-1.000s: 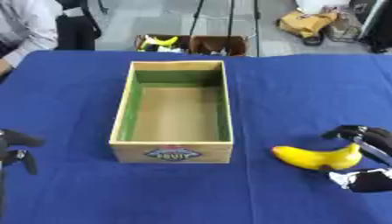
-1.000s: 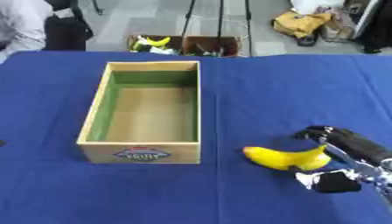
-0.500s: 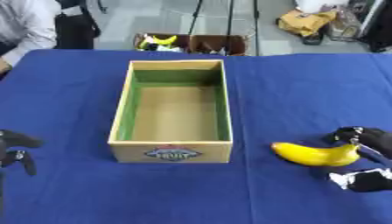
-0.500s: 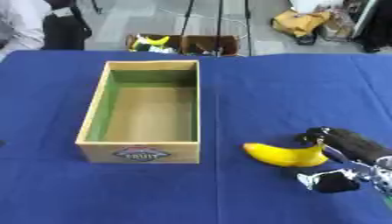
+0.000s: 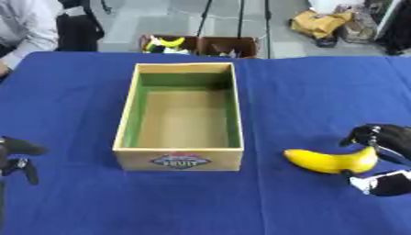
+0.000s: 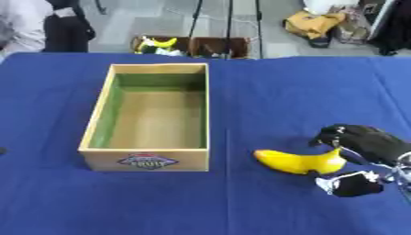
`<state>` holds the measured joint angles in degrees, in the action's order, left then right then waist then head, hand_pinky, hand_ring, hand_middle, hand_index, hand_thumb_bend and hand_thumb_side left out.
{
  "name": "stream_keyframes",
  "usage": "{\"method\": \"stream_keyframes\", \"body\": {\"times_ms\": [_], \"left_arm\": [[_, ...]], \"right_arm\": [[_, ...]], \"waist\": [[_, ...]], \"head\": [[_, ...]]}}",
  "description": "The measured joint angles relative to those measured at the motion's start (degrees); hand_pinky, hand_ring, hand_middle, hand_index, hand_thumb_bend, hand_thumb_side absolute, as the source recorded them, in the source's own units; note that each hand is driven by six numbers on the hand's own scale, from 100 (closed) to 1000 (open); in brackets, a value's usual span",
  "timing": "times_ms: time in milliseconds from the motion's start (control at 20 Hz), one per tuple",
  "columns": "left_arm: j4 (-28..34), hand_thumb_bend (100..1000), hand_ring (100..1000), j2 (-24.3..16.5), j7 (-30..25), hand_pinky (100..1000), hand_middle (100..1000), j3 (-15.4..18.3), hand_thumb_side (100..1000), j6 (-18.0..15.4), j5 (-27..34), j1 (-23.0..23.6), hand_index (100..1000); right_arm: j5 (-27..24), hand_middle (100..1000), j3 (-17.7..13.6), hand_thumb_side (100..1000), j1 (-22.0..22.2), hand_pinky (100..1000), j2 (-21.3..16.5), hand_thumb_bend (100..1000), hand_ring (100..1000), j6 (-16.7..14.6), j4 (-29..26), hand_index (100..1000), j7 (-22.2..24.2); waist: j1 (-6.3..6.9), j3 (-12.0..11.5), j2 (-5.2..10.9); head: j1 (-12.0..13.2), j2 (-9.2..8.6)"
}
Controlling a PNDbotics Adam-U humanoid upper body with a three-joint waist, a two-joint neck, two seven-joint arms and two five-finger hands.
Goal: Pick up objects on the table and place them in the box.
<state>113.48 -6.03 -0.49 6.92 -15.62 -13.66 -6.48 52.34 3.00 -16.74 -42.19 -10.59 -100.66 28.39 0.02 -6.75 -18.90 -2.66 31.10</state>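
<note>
From the left eye view, the banana (image 5: 329, 161) lies on the blue table (image 5: 305, 101), off to the right of the wooden box (image 5: 180, 117) and near its front corner. Its long axis runs roughly left to right, narrow end pointing back toward the box, the far tip curving up into the right hand (image 5: 384, 158). That hand comes in from the right edge with its fingers above the banana's tip and its thumb below, so the fruit sits between them at that end. I cannot tell from here whether they have closed on it yet. The left hand (image 5: 16, 156) rests well apart at the left edge, fingers curled with nothing in them.

From the right eye view, the same layout reads a little clearer: the dark fingers (image 6: 353, 137) arch over the banana's right end and a pale-tipped thumb sits just below it. The box is empty and lies up and to the left of the banana. The right hand is plainly the nearer one, so the carry would go leftward, over the box's right wall.
</note>
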Motion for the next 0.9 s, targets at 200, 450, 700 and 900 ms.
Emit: {"method": "stream_keyframes", "body": {"times_ms": [200,450,700,900], "left_arm": [[0.0,100,579,0.0,0.0,247,480,0.0,948,0.0,0.0,0.0,575],[0.0,100,579,0.0,-0.2,247,480,0.0,947,0.0,0.0,0.0,575],[0.0,100,580,0.0,-0.4,247,480,0.0,947,0.0,0.0,0.0,575],[0.0,100,580,0.0,-0.4,247,481,0.0,947,0.0,0.0,0.0,575]], "right_arm": [[0.0,768,1.1,554,-0.1,832,-1.3,188,888,0.0,0.0,830,0.4],[0.0,775,2.6,536,-0.4,831,-2.5,190,890,-0.7,0.4,832,1.6],[0.1,776,3.8,532,-0.6,831,-2.6,178,892,-1.5,1.0,830,3.0],[0.1,759,4.3,532,-1.0,827,-3.0,175,889,-1.9,1.4,821,3.6]], "waist": [[-0.08,-0.1,0.0],[-0.12,-0.3,0.0],[-0.13,-0.4,0.0],[-0.15,-0.7,0.0]], "head": [[0.0,0.0],[-0.2,0.0],[-0.4,0.0],[-0.5,0.0]]}}
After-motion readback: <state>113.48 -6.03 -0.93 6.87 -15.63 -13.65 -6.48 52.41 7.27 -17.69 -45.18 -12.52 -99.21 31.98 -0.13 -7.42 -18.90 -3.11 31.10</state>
